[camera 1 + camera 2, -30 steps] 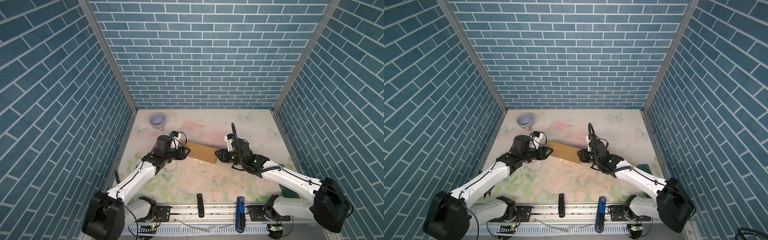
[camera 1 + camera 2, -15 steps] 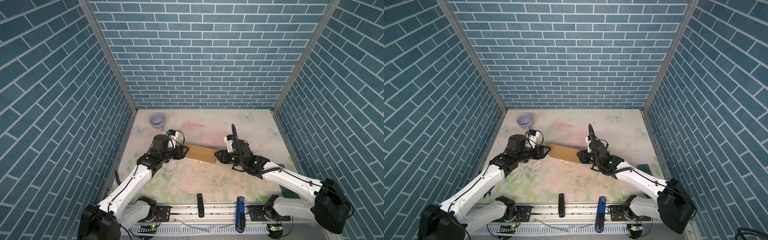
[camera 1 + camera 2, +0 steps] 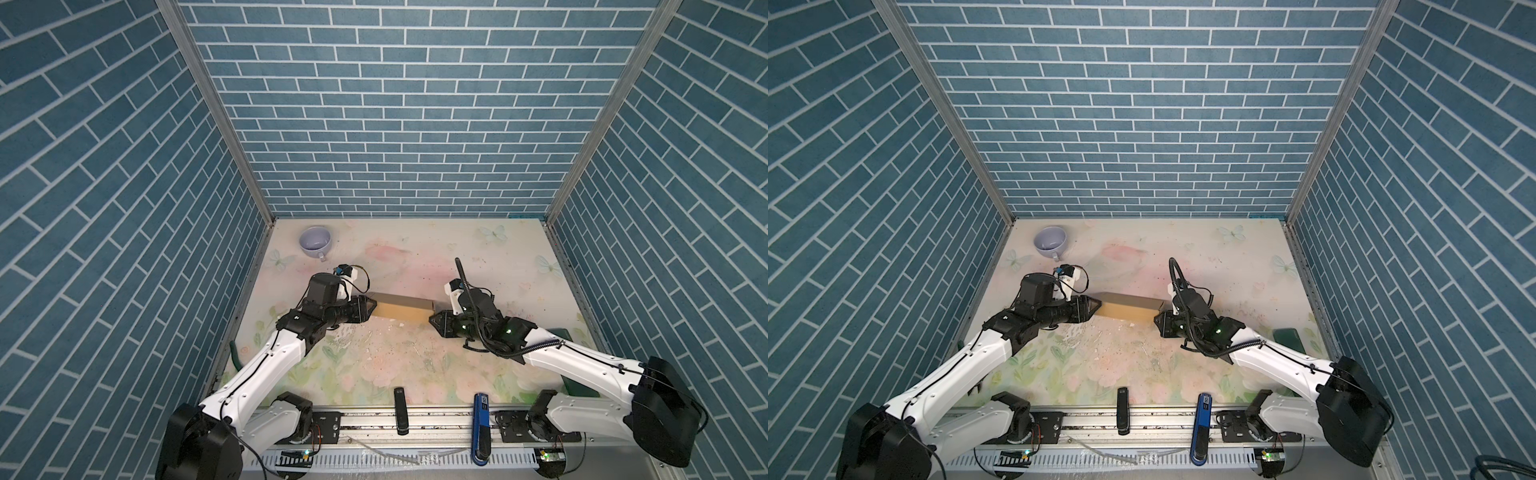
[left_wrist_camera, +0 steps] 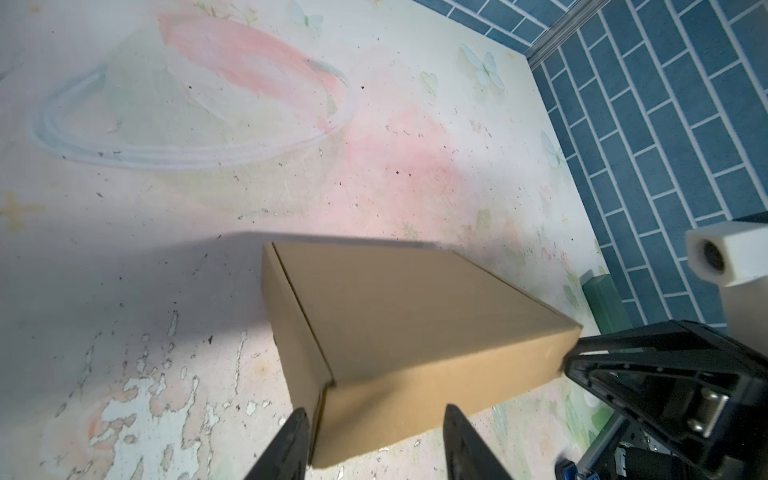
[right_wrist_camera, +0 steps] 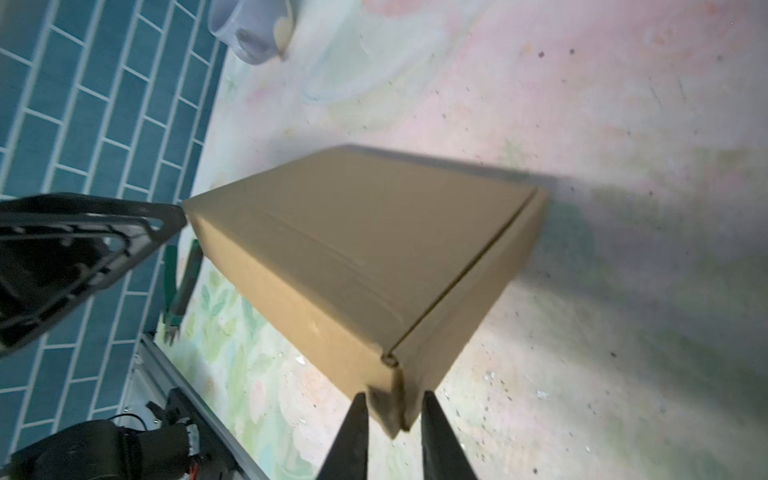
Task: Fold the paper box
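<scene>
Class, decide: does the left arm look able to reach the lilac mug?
Probably yes: nothing stands between the left hand and the lilac mug farther back, though that hand is at the end of the paper box.

Found no readable text, label, brand, number or sign: searched the paper box [image 4: 415, 324], the cup [image 3: 315, 243] and the bench [image 3: 415, 249] in every view.

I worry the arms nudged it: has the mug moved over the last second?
No. The mug keeps its place at the table's back left corner, with the same gap to the corner post in both top views.
</scene>
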Controlling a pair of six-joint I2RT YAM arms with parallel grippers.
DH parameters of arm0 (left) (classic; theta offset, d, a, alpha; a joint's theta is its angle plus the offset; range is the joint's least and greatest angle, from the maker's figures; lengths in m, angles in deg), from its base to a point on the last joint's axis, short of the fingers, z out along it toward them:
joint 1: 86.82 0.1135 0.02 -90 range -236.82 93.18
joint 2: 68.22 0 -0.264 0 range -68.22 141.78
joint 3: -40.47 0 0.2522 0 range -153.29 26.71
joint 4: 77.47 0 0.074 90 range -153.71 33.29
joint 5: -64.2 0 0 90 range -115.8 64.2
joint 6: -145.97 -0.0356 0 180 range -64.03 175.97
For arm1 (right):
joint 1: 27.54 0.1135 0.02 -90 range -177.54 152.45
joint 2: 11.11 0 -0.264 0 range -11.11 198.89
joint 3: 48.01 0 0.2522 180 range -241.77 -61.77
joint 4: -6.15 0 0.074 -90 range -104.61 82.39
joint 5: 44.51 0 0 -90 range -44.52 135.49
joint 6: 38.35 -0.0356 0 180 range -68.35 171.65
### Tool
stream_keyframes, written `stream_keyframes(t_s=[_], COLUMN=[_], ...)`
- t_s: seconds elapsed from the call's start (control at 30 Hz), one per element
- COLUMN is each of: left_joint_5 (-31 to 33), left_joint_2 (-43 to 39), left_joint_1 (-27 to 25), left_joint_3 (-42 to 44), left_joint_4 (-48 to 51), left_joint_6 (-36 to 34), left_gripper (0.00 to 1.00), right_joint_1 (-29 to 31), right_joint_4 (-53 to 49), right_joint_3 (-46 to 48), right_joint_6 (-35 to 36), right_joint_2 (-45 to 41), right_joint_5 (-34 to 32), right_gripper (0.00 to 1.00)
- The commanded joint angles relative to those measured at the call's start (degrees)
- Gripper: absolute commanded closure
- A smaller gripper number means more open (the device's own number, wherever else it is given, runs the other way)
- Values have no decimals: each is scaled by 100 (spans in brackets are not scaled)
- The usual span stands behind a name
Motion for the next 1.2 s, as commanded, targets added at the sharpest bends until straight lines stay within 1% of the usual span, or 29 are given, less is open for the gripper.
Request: stream_keyframes(t_s=[0.0,0.4,0.57,0.7,0.83,0.87,0.93,1.07,1.1,1.17], left_joint_5=[-57,225,319,320,382,425,591,755,849,1062], left_joint_2=[-155,-503,-324,-165,15,27,21,-40,-59,-107], left_joint_1=[-7,-1,5,36,57,65,84,209,240,298], left_joint_3=[146,269,337,304,164,130,102,113,91,43], left_joint_4=[61,297,180,7,37,79,114,-3,19,75], left_joint_6=[36,170,245,284,185,154,101,36,9,-70], left_gripper=[47,47,48,50,49,48,42,26,21,16], right_joint_1=[44,37,30,30,27,16,-9,-110,-133,-173], right_joint_4=[-268,-349,-661,-939,-751,-648,-295,506,607,738], right_joint_3=[174,-12,-107,-232,-152,-108,30,163,132,10], right_joint_6=[23,146,-17,-3,-19,-34,-88,-94,-62,63], right_joint_2=[-24,61,-35,-63,-63,-56,-29,112,178,305], right_joint_5=[-287,-489,-832,-1066,-1305,-1403,-1615,-1844,-1903,-1979], right_gripper=[76,76,77,77,75,74,71,65,63,59])
